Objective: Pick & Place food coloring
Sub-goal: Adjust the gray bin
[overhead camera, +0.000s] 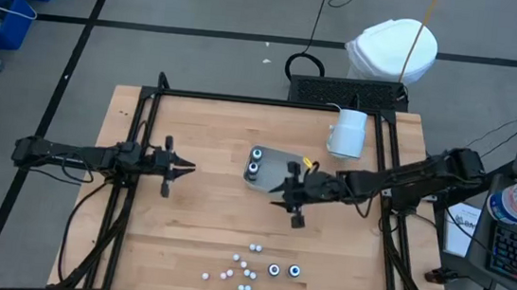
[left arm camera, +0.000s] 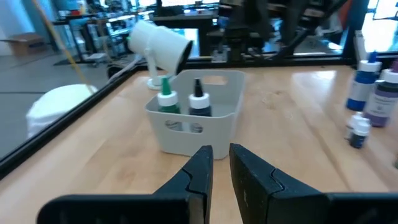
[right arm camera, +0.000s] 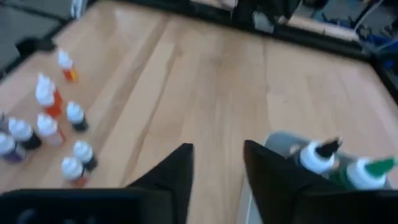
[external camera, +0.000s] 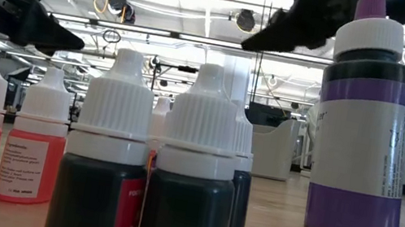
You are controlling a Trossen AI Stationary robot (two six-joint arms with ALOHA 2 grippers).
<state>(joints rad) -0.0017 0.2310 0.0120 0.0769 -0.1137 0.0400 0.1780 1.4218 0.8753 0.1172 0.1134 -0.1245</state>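
Observation:
Two dark food coloring bottles (overhead camera: pixel 255 162) stand in the grey tray (overhead camera: pixel 281 161); the left wrist view shows their green and black tips (left arm camera: pixel 166 99). Two more bottles (overhead camera: pixel 284 270) and several small white-capped dropper bottles (overhead camera: pixel 242 262) stand on the table near its near edge, close to the low camera (external camera: pixel 193 170). My right gripper (overhead camera: pixel 288 196) (right arm camera: pixel 217 155) hovers open and empty just beside the tray's near-right side. My left gripper (overhead camera: pixel 188 167) (left arm camera: pixel 221 158) waits left of the tray, pointing at it, with only a narrow gap between its fingers.
A large white cylinder (overhead camera: pixel 347 133) stands on the table behind the tray, toward the far right corner. Black frame rails (overhead camera: pixel 148 153) run along the table's left and right sides. Bare wood lies between the tray and the bottle cluster.

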